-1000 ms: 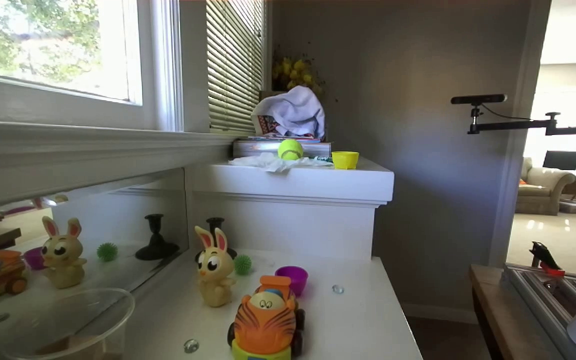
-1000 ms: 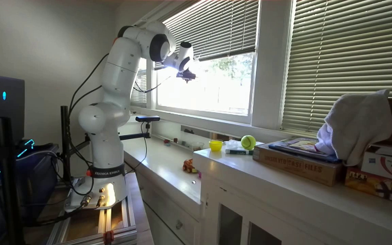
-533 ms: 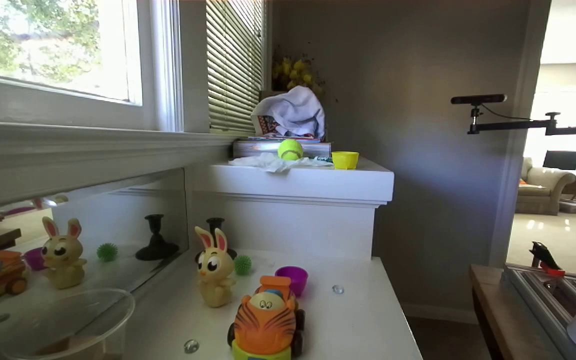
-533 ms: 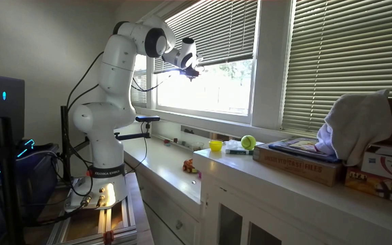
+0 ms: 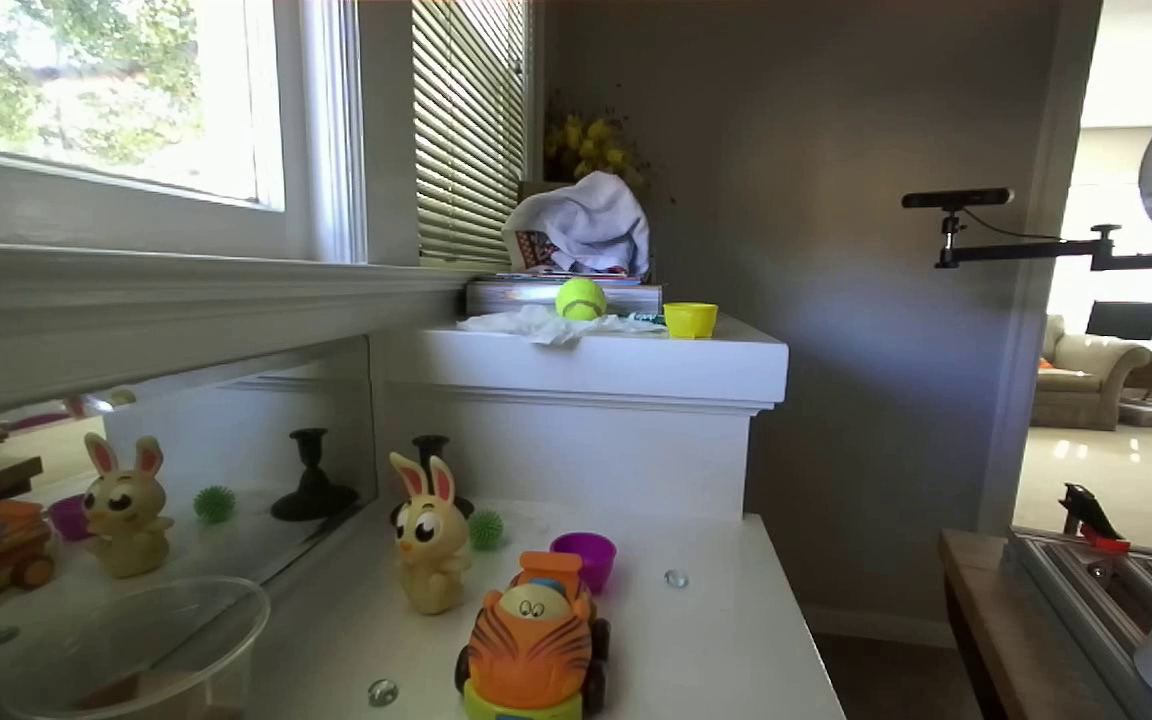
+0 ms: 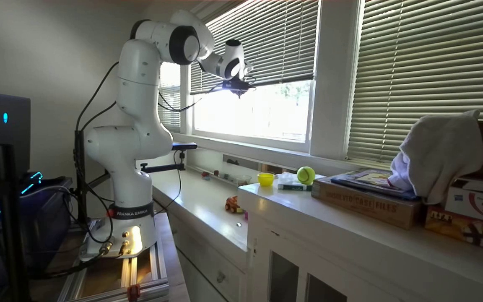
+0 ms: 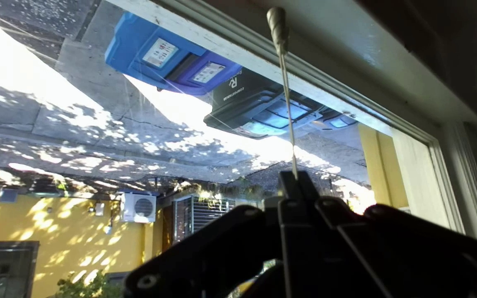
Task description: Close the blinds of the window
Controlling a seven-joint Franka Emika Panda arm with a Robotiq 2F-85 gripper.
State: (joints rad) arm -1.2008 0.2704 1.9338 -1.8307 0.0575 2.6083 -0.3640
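Observation:
The blinds [image 6: 275,46] on the wide middle window [image 6: 287,132] have thin grey slats. They cover its upper part; their bottom edge slopes, higher on the right. Bare glass shows below. My gripper [image 7: 297,178] is shut on a thin pale pull cord [image 7: 288,103] in the wrist view, whose picture is upside down. The cord's tassel [image 7: 278,31] hangs free beyond the fingertips. In an exterior view the gripper [image 6: 239,92] is in front of this window, near the blinds' bottom edge. A separate blind [image 6: 417,71] covers the narrower window beside it, also seen in an exterior view [image 5: 466,130].
A white counter [image 6: 203,201] below holds toys, including an orange car [image 5: 536,640] and a bunny [image 5: 428,550]. A higher ledge [image 5: 596,365] bears a tennis ball [image 5: 581,299], a yellow cup [image 5: 690,320] and boxes with a white cloth [image 5: 596,220]. A camera arm [image 6: 164,168] stands beside the robot.
The middle window's blinds have come down, their bottom edge dropping steadily. The arm has drawn back and its upper links have risen; the gripper has shifted slightly right and up in an exterior view.

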